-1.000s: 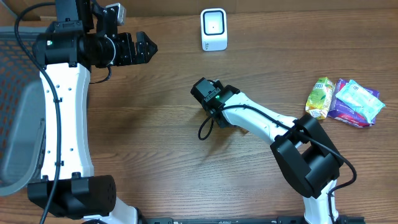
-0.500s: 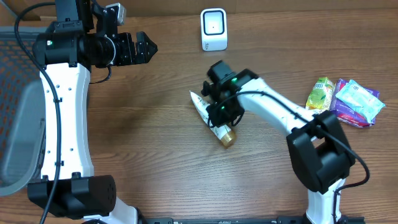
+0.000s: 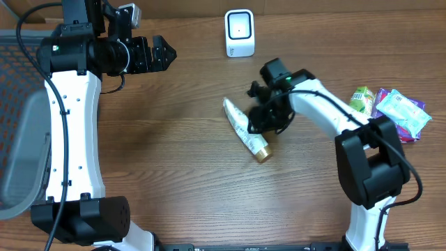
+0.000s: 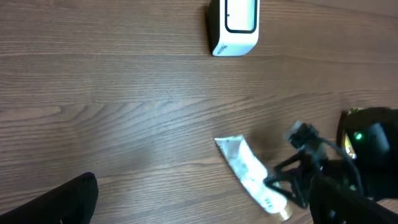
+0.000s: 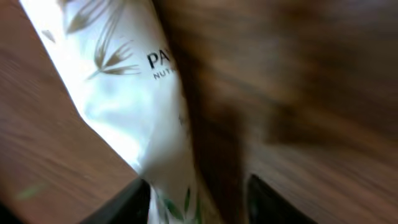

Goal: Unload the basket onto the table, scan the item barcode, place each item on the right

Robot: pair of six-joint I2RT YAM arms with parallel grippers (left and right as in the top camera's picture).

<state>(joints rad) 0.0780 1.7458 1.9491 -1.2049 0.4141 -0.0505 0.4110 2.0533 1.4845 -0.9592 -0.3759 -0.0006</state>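
White with a gold cap, the cosmetic tube [image 3: 244,130] is laid flat on the wooden worktop [image 3: 174,181]. Its long axis runs diagonally from the cap at near right to the crimped end at far left. Close against its right flank the right pincer [image 3: 261,120] is held, fingers parted and nothing pinched; this arm is judged much the nearer. Farther left, the left pincer [image 3: 167,54] is spread wide and empty. At the far edge the barcode scanner [image 3: 240,33] is stood, well apart from the tube.
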